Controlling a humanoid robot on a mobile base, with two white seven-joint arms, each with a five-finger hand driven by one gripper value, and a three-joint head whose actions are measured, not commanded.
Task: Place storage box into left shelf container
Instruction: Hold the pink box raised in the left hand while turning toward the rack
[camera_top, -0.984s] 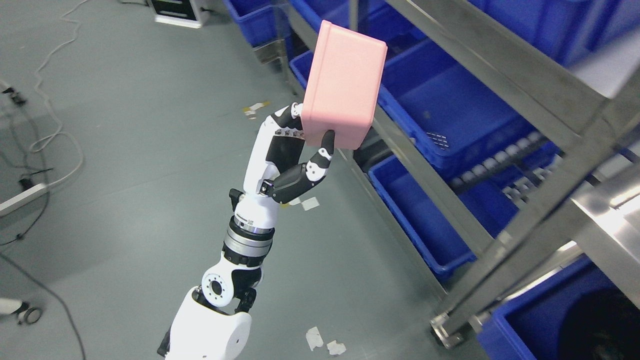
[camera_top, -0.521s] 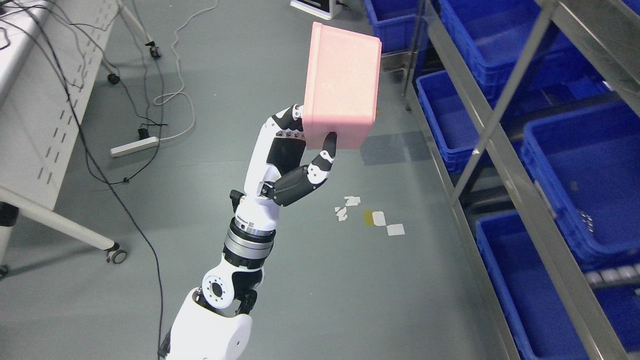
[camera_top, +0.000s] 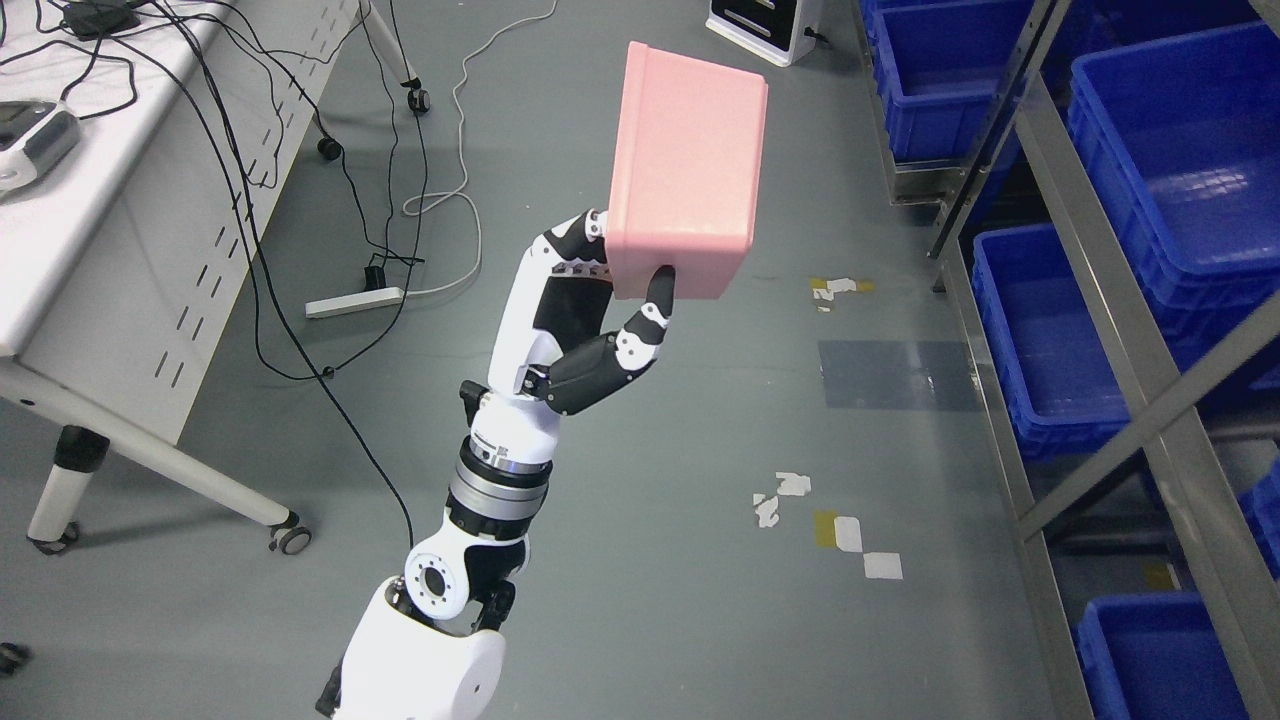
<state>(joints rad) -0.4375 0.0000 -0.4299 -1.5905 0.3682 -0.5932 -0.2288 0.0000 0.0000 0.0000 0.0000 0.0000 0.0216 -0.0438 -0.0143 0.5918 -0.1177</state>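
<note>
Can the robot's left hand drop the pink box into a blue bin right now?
Probably not yet. The left hand holds the pink plastic storage box over bare floor, well left of the blue plastic bins.

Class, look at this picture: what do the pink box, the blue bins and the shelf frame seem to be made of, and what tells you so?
Pink box: probably moulded plastic, matte, with rounded corners and an even colour.
Blue bins: likely hard plastic, slightly glossy, with moulded rims and soft reflections.
Shelf frame: looks like metal, grey with a dull sheen, in thin straight bars.
</note>
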